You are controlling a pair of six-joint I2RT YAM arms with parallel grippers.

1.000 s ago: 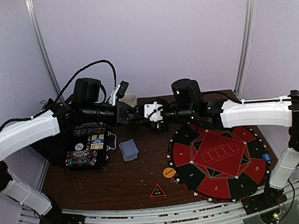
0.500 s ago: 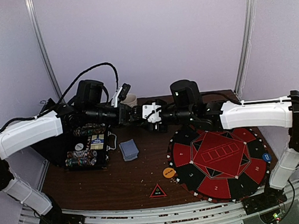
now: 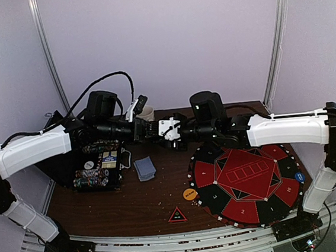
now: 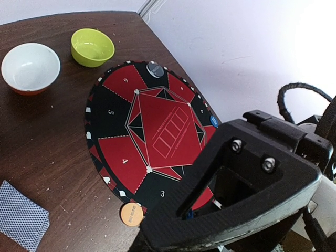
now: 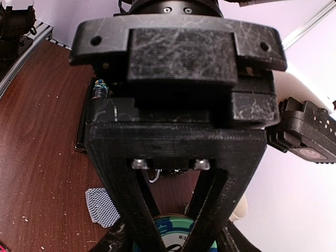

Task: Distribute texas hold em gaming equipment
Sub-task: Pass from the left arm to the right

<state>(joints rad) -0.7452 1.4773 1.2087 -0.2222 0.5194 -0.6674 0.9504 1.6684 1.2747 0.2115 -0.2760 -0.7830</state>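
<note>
Meeting above the far table (image 3: 150, 193) edge, left fingers (image 4: 184, 199) sit closed; right fingers (image 5: 137, 210), opening unclear.

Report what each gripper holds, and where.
Cannot tell surely. A green-and-blue chip shows between the right gripper's jaws near their tips; the left gripper is shut, its contents hidden.

This is a robotics lab cell: a left arm (image 3: 30, 150) and right arm (image 3: 287, 127) stand bolted by an aluminium rail (image 3: 185, 243) at a dark wooden bench (image 3: 139, 200), enclosed by plain lilac walls (image 3: 166, 43) and metal poles (image 3: 47, 54).

Two bowls (image 4: 30, 68), three discs (image 4: 131, 214), one triangular marker (image 3: 176, 215)
</note>
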